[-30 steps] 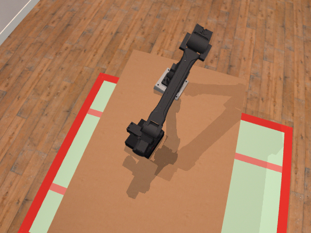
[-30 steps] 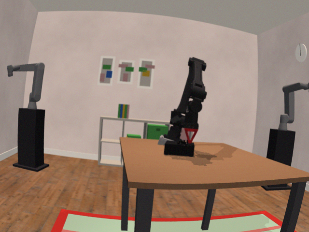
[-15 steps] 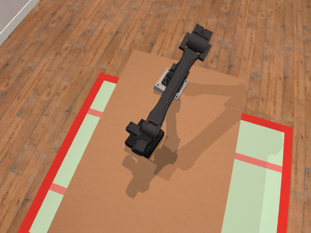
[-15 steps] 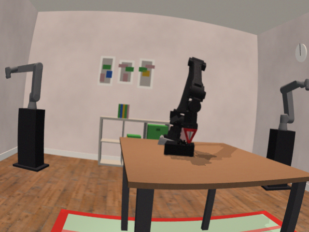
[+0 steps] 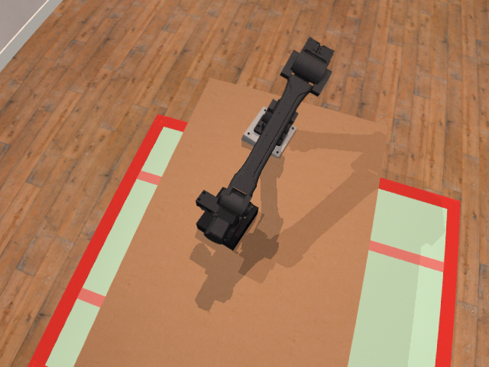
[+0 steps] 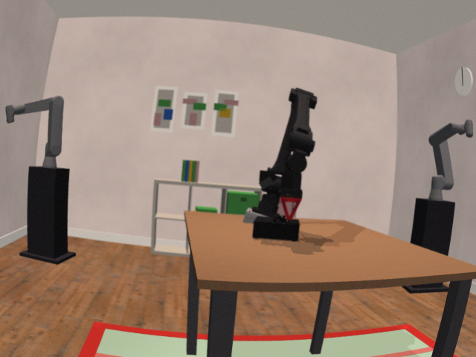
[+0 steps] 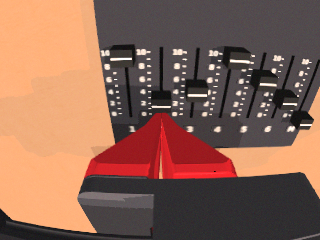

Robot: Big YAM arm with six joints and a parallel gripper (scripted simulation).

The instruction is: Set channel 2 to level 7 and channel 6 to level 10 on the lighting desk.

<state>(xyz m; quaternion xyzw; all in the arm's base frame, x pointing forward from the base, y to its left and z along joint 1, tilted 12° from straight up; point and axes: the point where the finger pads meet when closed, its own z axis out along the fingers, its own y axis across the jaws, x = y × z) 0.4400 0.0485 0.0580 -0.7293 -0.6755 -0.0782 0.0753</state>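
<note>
Wrist view: closed, empty gripper touches second fader cap near desk's front edge.

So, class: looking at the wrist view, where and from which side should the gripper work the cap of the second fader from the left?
Work the near edge of the second fader's cap, coming from the desk's front edge, where the gripper already is. The cap is a low crossbar on a track running away from the camera, so the shut red fingers can probably push it up its scale rather than pinch it.
</note>
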